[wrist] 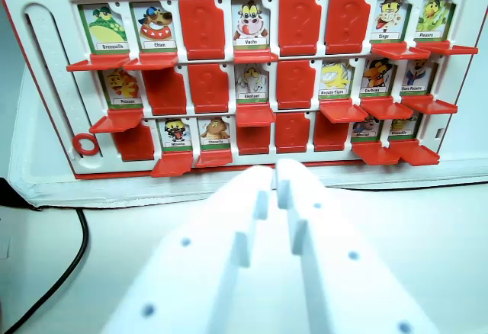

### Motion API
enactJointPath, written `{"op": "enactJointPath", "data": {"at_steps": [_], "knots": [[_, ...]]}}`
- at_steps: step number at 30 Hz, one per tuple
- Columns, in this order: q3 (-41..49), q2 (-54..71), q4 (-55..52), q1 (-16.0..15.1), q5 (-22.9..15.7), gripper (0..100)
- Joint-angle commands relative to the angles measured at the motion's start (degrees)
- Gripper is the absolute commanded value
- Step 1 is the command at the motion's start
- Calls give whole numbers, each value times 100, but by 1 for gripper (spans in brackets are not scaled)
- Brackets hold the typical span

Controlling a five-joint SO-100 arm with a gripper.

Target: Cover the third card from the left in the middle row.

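The game board [46,82] is white with red trim along its edges, and its flaps [202,29] are red — the raised ones carry a darker question-mark pattern. The open cards [250,23] show bright cartoon animals on green and white grounds. The gripper [276,185] at lower centre is plain white; a cable [72,261] at lower left is black.

Glossy red plastic flaps [207,88] on a white plastic game board [46,82]; matt white plastic hand [273,185].

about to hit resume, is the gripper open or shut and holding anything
Gripper: nearly shut, only a narrow gap between the white fingers, nothing held; it sits in front of the red and white game board, not touching any card.
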Motion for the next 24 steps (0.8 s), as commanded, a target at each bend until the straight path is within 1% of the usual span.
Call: {"op": "enactJointPath", "data": {"at_steps": [1, 5, 24], "knots": [[-246, 554, 26, 0, 26, 0], [-281, 659, 132, -35, 70, 0], [-141, 861, 193, 0, 105, 0]]}}
